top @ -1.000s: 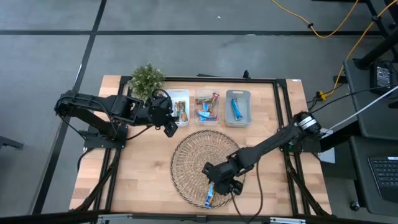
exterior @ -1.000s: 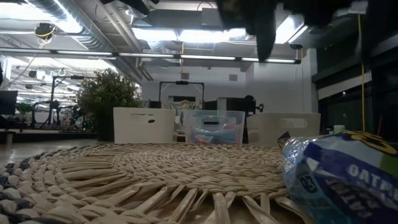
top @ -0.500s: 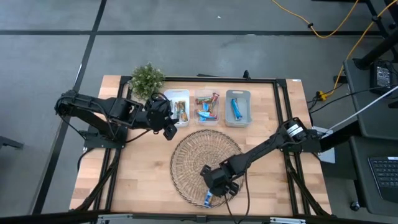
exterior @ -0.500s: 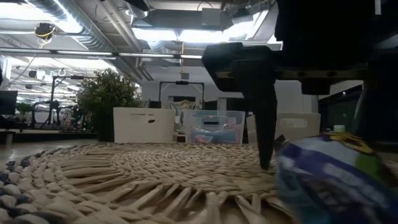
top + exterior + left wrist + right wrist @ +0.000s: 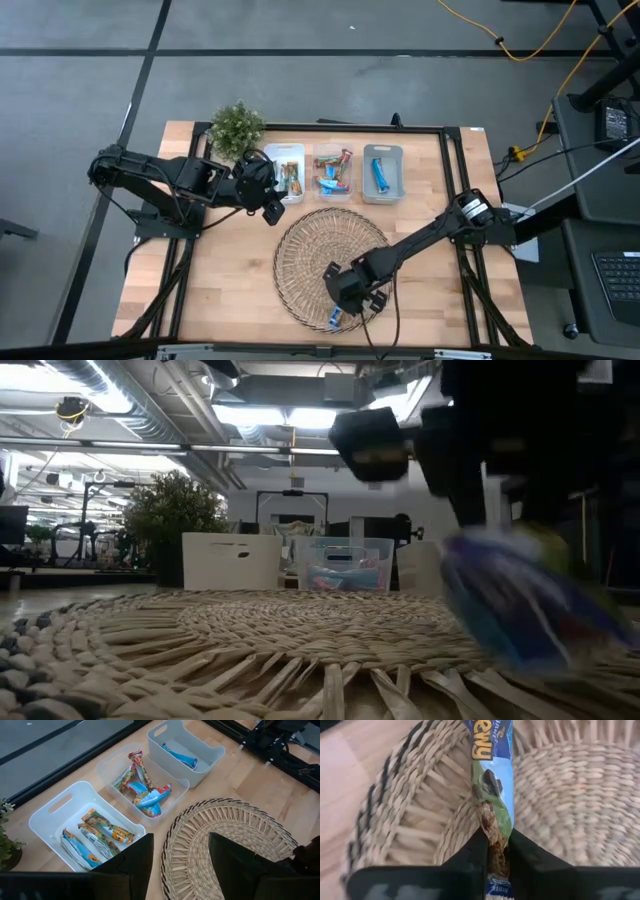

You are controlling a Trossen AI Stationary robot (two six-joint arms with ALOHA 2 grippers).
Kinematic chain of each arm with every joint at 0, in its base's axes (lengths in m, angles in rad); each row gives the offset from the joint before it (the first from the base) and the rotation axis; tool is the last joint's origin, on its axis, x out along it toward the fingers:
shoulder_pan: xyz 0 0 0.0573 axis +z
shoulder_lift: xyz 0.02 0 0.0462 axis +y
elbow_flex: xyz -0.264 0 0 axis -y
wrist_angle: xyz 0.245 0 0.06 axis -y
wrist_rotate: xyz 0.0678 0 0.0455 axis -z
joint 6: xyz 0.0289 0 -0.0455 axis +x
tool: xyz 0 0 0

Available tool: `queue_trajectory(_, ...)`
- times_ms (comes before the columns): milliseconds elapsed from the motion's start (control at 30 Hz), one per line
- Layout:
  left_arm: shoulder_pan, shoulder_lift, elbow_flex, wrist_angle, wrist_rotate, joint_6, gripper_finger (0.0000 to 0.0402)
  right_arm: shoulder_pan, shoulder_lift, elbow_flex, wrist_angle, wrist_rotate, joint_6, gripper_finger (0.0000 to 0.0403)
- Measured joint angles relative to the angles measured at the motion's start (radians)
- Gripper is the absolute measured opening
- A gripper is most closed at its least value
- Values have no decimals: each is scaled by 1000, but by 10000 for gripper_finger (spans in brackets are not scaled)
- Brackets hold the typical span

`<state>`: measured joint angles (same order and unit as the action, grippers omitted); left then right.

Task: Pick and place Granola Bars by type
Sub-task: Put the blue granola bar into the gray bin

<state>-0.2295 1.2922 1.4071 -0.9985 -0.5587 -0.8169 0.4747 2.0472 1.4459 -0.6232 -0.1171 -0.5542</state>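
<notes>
While pinching a granola bar (image 5: 495, 795) at the basket (image 5: 300, 250) rim, right fingers (image 5: 470, 857) closed | left fingers (image 5: 135, 855) spread beside bins (image 5: 65, 817).

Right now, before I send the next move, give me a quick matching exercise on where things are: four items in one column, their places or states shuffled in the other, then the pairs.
Items
1. blue-and-green foil-wrapped granola bar
2. round woven wicker basket tray
3. small leafy potted plant
4. left hand

Places or states
A. open, over the table beside the white plastic bins
B. far left corner of the wooden table
C. pinched between the right hand's fingers
D. middle of the table, in front of the bins

Pairs: 1-C, 2-D, 3-B, 4-A
</notes>
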Motion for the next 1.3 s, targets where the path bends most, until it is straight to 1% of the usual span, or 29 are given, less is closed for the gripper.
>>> queue_trajectory(133, -3, 0, 0, 0, 0, 0, 182, -27, -31, 89, -160, 75, 42, 47)
queue_trajectory(233, -14, 0, 0, 0, -3, 0, 182, -49, -113, 133, -219, 143, 96, 47)
queue_trajectory(333, -31, 0, 0, 0, -11, 8, 182, -63, -238, 150, -229, 203, 159, 48)
queue_trajectory(600, -53, 0, 0, 0, -36, 9, 182, -93, -642, 153, -240, 371, 359, 47)
queue_trajectory(700, -53, 0, 0, 0, -47, 10, 182, -92, -755, 153, -239, 441, 393, 47)
queue_trajectory(800, -53, 0, 0, 0, -63, 10, 182, -92, -833, 152, -239, 507, 428, 45)
queue_trajectory(833, -53, 0, 0, 0, -69, 10, 182, -92, -851, 152, -239, 545, 461, 45)
queue_trajectory(933, -53, 0, 0, 0, -77, 9, 182, -117, -903, 152, -268, 717, 634, 47)
queue_trajectory(1000, -51, 0, 0, 0, -79, 9, 182, -161, -940, 152, -314, 805, 710, 47)
queue_trajectory(1067, -45, 0, 0, 0, -89, 8, 182, -231, -972, 152, -340, 871, 712, 46)
queue_trajectory(1100, -40, 0, 0, 0, -95, 8, 182, -275, -985, 152, -341, 882, 690, 45)
queue_trajectory(1200, -21, 0, 0, 0, -106, -5, 182, -449, -1009, 162, -339, 857, 587, 45)
queue_trajectory(1300, 0, 0, 0, 0, -106, -16, 182, -626, -1010, 177, -339, 750, 512, 45)
